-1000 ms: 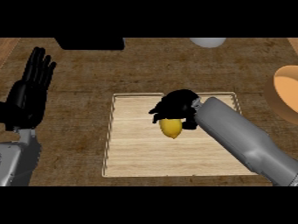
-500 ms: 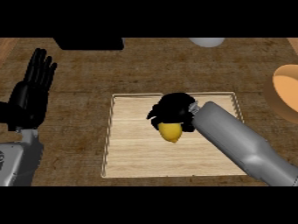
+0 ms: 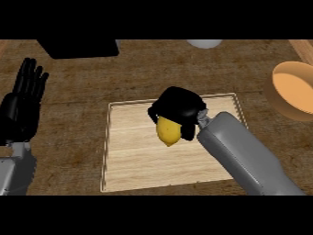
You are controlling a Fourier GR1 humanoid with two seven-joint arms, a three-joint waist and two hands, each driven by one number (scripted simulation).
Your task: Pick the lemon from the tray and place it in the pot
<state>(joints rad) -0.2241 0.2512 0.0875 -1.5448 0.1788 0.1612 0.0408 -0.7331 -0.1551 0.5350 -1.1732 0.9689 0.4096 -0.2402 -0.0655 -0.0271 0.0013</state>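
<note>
Yellow oval lemon (image 3: 167, 133) in robot hand (image 3: 177, 106)

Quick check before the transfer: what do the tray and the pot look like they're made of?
Tray: looks like pale wood, matte, with plank lines and a thin raised rim. Pot: probably terracotta or orange plastic; a smooth, plain wall with no grain, so hard to say which.

The right hand (image 3: 179, 106) was curled round the lemon (image 3: 167, 132), fingers bent down over its top so that only the lower end of the fruit showed beneath the black palm. Its grey forearm ran back from the wrist toward the lower right edge, sloping up and inward. The left hand (image 3: 19, 110) stood at the left edge, open, fingers straight and pointing up, resting, with its grey forearm below it at the lower left corner.
</note>
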